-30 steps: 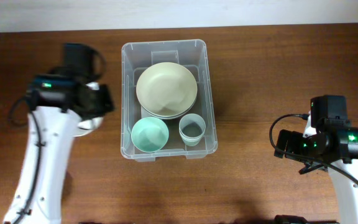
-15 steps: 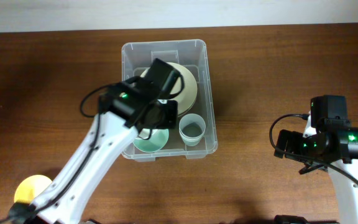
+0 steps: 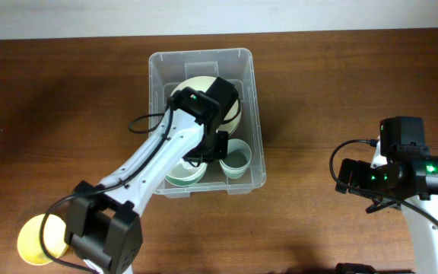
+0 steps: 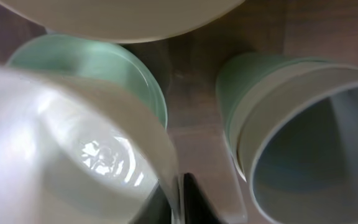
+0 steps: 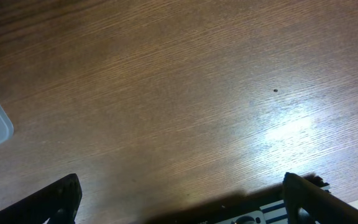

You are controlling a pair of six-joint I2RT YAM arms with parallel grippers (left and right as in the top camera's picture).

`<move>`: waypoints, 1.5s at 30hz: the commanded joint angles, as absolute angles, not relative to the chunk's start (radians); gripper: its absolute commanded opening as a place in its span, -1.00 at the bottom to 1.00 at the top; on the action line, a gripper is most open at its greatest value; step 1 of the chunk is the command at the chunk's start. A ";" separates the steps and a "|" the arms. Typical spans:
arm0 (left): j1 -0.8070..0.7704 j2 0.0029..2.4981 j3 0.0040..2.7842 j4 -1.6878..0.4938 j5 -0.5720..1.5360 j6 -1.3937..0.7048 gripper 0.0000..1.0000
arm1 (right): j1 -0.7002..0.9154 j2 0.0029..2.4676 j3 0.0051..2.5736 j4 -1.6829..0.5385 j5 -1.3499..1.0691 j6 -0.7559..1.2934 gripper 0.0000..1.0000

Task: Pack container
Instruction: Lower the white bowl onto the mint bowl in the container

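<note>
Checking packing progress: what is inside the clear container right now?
Inside the container: a cream bowl, a mint bowl, a stack of pale cups, and a white bowl held by the left gripper. Overhead, the left arm covers much of the mint bowl. Anything under the cream bowl is hidden.

Wooden table [image 3: 341,84]: clear container [image 3: 200,55], yellow bowl [image 3: 29,240].

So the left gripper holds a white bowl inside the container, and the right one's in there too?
No. The left gripper does hold the white bowl in the container, but the right gripper is apart from it, over the table; see the overhead view.
</note>
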State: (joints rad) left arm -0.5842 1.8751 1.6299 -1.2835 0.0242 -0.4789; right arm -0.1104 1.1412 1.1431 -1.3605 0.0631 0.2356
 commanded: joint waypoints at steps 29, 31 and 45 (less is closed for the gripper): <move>0.229 1.340 1.620 -1.423 -0.131 -0.591 0.37 | -0.106 1.140 1.144 -1.357 0.064 0.240 0.98; 0.285 1.323 1.587 -1.423 -0.132 -0.591 0.45 | -0.106 1.140 1.144 -1.356 0.064 0.240 0.98; 0.604 1.312 1.145 -1.205 -0.124 -0.567 0.53 | -0.106 1.140 1.144 -1.357 0.060 0.240 0.98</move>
State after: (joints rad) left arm 0.5522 1.3148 1.2198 -1.2480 -0.1242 -0.5724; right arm -0.1104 1.1412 1.1431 -1.3590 0.0631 0.2359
